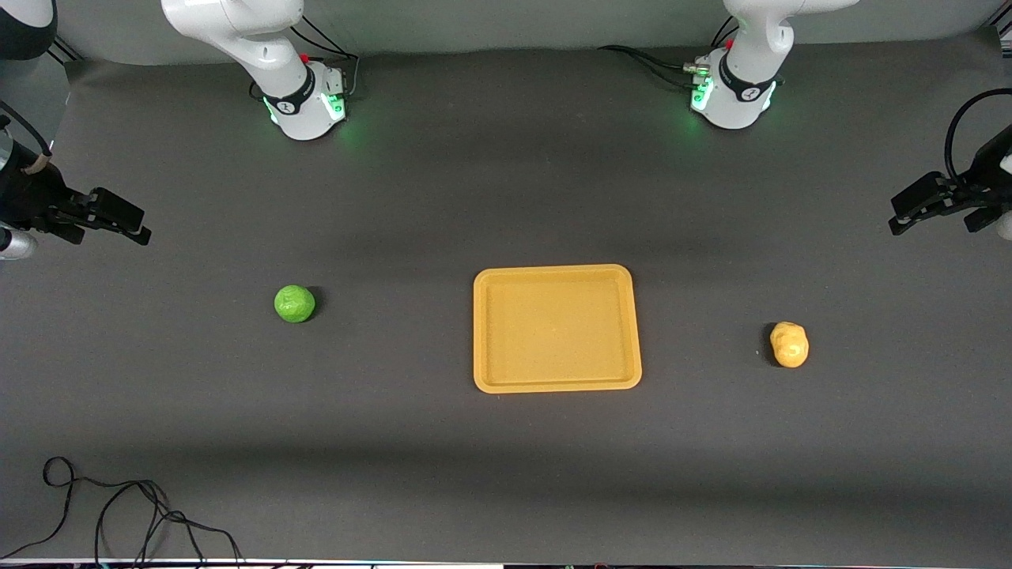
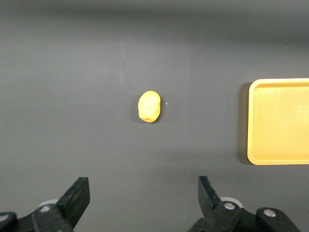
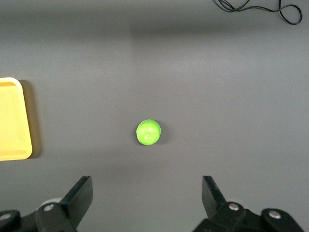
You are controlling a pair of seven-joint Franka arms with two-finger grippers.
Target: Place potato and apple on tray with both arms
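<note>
The orange-yellow tray (image 1: 490, 379) lies empty at the table's middle. The green apple (image 1: 294, 303) sits on the mat toward the right arm's end; it also shows in the right wrist view (image 3: 148, 132). The yellow-tan potato (image 1: 789, 344) sits toward the left arm's end; it also shows in the left wrist view (image 2: 148, 106). My right gripper (image 1: 136, 226) is open and empty, high over the mat at its end, apart from the apple. My left gripper (image 1: 901, 218) is open and empty, high over the mat at its end, apart from the potato.
A loose black cable (image 1: 118, 514) lies on the mat near the front camera at the right arm's end. The tray's edge shows in the left wrist view (image 2: 280, 121) and the right wrist view (image 3: 12, 121). Dark mat surrounds the tray.
</note>
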